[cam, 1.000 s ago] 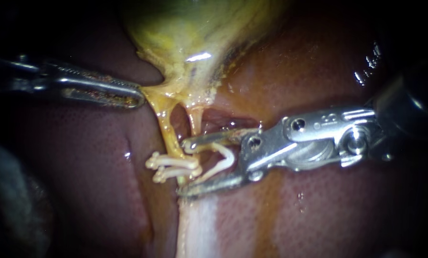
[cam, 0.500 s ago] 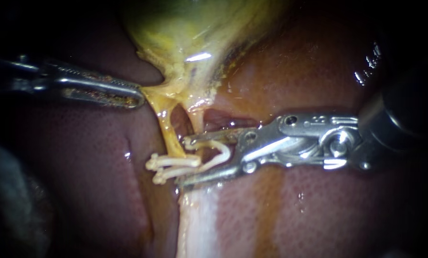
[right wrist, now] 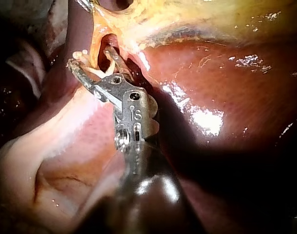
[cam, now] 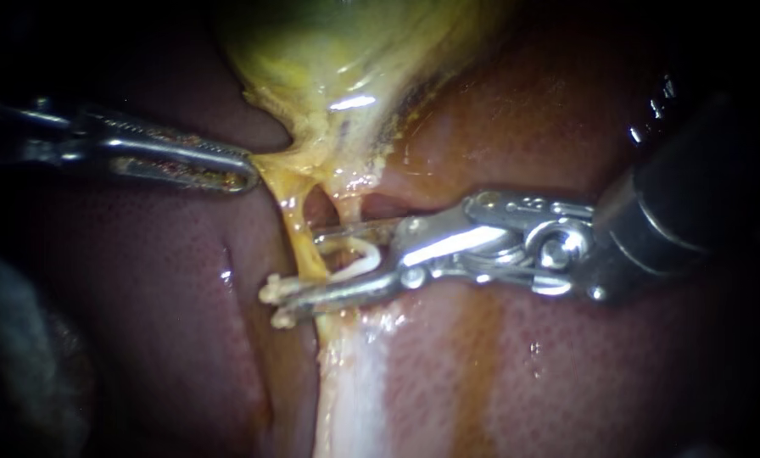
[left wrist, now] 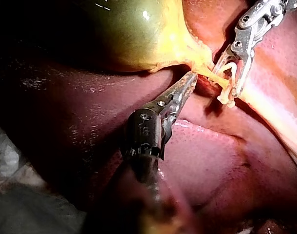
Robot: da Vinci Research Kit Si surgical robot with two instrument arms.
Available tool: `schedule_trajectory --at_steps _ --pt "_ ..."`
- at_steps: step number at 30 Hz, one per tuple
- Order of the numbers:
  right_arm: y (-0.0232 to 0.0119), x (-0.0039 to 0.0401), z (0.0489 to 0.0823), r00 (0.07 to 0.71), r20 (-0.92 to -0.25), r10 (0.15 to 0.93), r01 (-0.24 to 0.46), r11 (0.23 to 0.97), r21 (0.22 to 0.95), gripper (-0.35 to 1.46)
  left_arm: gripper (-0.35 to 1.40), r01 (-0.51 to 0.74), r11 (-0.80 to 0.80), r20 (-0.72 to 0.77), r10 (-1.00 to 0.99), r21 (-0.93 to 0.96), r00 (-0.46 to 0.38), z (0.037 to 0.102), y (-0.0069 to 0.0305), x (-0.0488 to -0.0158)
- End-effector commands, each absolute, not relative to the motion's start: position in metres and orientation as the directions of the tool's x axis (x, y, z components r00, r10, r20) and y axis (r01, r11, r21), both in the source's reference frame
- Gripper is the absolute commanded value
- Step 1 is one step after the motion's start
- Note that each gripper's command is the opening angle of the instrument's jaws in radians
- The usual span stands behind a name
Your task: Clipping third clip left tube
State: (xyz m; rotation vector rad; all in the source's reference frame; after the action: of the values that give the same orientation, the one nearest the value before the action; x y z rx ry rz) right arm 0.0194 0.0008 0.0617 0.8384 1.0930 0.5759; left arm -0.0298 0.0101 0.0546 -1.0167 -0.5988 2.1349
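- Straddling the thin yellow left tube (cam: 292,219), my right instrument (cam: 302,263) grasps a curved white plastic clip (cam: 361,257) in its jaws. One jaw is on the tube's far side and one on its near side, so squeezing should close the clip around it.
- My left instrument (cam: 240,170) has its jaws clenched on yellow neck tissue (cam: 271,161) under the green-yellow gallbladder (cam: 346,51), pulling left, likely to tension the tube.
- Two white closed clips (cam: 270,291) poke out left of the near jaw.

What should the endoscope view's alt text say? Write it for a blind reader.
The right instrument carries an open white clip astride the left tube, beside two clips already on it. The left instrument grips the gallbladder neck; liver lies beneath.
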Motion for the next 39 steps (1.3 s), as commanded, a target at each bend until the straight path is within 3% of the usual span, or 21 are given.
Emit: schedule_trajectory --at_steps 1,10,19,29,39 --pt "0.0007 0.0197 0.0618 0.369 -0.527 0.766 -0.009 0.57 0.822 0.48 -0.35 -0.385 -0.657 -0.485 0.746 -0.648 -0.457 0.0546 0.0101 -0.0298" --pt "-0.0001 0.0217 0.0628 0.355 -0.511 0.783 -0.013 0.55 0.835 0.49 -0.35 -0.385 -0.657 -0.485 0.746 -0.648 -0.457 0.0546 0.0101 -0.0298" --pt "-0.0004 0.0226 0.0611 0.297 -0.507 0.809 0.036 0.521 0.853 0.5 -0.35 -0.386 -0.657 -0.485 0.746 -0.648 -0.457 0.0546 0.0101 -0.0298" --pt "0.0017 0.0231 0.0578 0.237 -0.494 0.837 0.068 0.493 0.868 0.49 -0.35 -0.386 -0.657 -0.485 0.746 -0.648 -0.457 0.0546 0.0101 -0.0298" --pt "0.0041 0.0233 0.0573 0.225 -0.509 0.831 0.076 0.506 0.859 0.49 -0.35 -0.386 -0.657 -0.485 0.746 -0.647 -0.457 0.0547 0.0101 -0.0299"
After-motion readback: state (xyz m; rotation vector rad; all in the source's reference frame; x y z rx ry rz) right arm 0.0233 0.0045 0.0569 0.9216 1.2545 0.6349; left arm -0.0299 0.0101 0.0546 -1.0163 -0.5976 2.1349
